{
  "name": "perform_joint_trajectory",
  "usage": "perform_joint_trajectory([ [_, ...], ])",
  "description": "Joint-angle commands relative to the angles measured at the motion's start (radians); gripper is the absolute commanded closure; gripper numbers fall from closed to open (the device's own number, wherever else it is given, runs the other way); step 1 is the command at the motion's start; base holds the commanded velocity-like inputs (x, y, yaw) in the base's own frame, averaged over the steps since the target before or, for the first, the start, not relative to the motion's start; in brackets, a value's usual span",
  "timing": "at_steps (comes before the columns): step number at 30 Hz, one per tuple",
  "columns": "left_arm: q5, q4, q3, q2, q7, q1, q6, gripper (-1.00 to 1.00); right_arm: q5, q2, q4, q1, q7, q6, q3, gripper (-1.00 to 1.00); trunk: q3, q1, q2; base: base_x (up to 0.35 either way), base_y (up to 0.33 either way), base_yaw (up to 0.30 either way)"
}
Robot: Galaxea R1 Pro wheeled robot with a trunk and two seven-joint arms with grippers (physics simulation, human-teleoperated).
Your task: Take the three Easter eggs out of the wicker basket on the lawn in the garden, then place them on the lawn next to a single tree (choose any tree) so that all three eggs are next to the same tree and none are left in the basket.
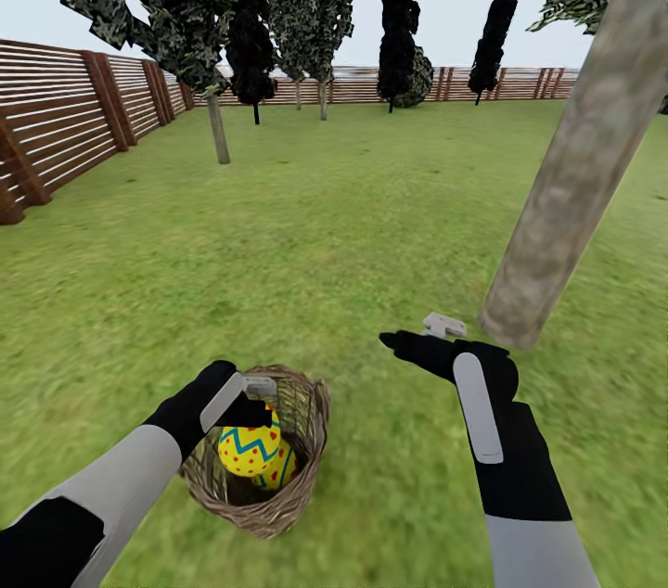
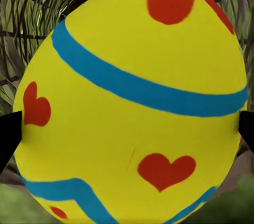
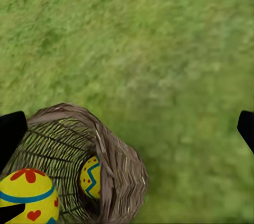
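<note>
Our left gripper [image 1: 252, 402] grips an Easter egg [image 1: 249, 449] over the wicker basket [image 1: 301, 477]; a second egg [image 1: 278, 469] lies beneath it. Our right gripper [image 1: 417, 339] hangs wide open above the lawn [image 1: 325, 226], the tree [image 1: 575, 171] just beyond.

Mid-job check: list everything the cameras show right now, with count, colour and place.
Easter eggs: two visible, yellow with blue zigzags and red marks; one held up over the wicker basket, one lower inside it.
Wicker basket: one, tan-brown, on the lawn in front of the left arm.
Tree: one thick grey-brown trunk, near right, beside the right gripper.
Thin-trunked tree: one, mid-left.
Cypress-like trees: several, dark, along the far fence.
Fence: brown slats, left and far side.
Lawn: green, all around.
Left gripper: black, fingers either side of the upper egg.
Right gripper: black, open above grass near the trunk.
</note>
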Motion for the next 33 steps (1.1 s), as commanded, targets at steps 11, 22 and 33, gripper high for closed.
perform_joint_trajectory([
  [11, 0.010, -0.002, -0.007, 0.001, 0.010, 0.001, 0.001, 1.00, -0.012, 0.001, 0.000, 0.000, -0.009, 0.003, -0.001, -1.00, 0.034, -0.042, 0.077, -0.060, 0.000, 0.000],
  [22, 0.010, -0.003, -0.007, 0.000, 0.015, 0.001, 0.001, 1.00, -0.011, 0.001, 0.000, 0.004, -0.009, 0.003, 0.000, -1.00, 0.068, -0.085, 0.154, -0.025, 0.000, 0.000],
  [33, 0.010, -0.070, -0.004, 0.001, 0.015, 0.002, 0.068, 1.00, -0.011, 0.001, 0.000, 0.006, -0.009, 0.003, -0.001, -1.00, 0.103, -0.127, 0.231, 0.000, 0.000, 0.000],
])
